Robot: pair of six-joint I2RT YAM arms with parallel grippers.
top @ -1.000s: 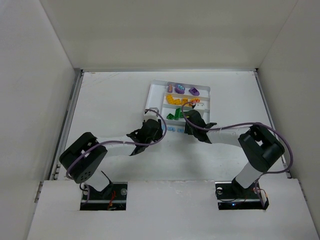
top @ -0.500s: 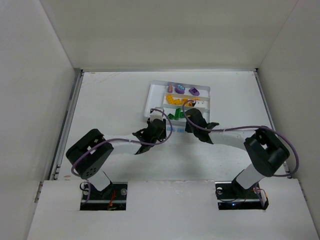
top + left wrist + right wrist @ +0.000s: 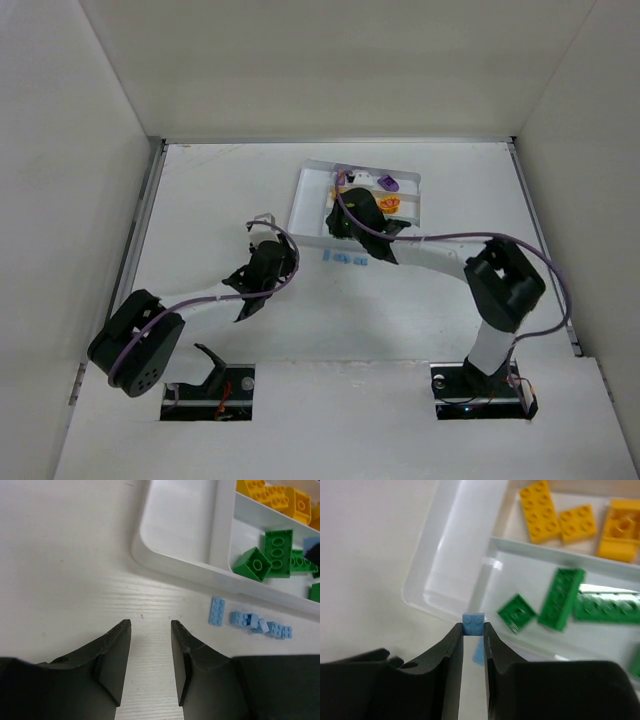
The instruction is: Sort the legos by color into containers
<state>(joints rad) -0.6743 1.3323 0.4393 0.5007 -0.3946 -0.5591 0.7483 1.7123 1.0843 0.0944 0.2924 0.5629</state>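
Right wrist view shows a pale blue brick (image 3: 473, 620) clamped between the fingertips of the right gripper (image 3: 472, 626), over the near edge of the white tray (image 3: 420, 594). In the tray lie green bricks (image 3: 561, 600) and yellow bricks (image 3: 540, 511), in separate narrow compartments. Other pale blue bricks (image 3: 252, 621) lie on the table (image 3: 65, 555) just beside the tray. The left gripper (image 3: 151, 626) has its fingers apart, holding nothing

You're seeing a white tray (image 3: 445, 565), yellow legos (image 3: 540, 511), green legos (image 3: 561, 599), a pale-blue lego (image 3: 473, 620), and the black right gripper (image 3: 473, 630).
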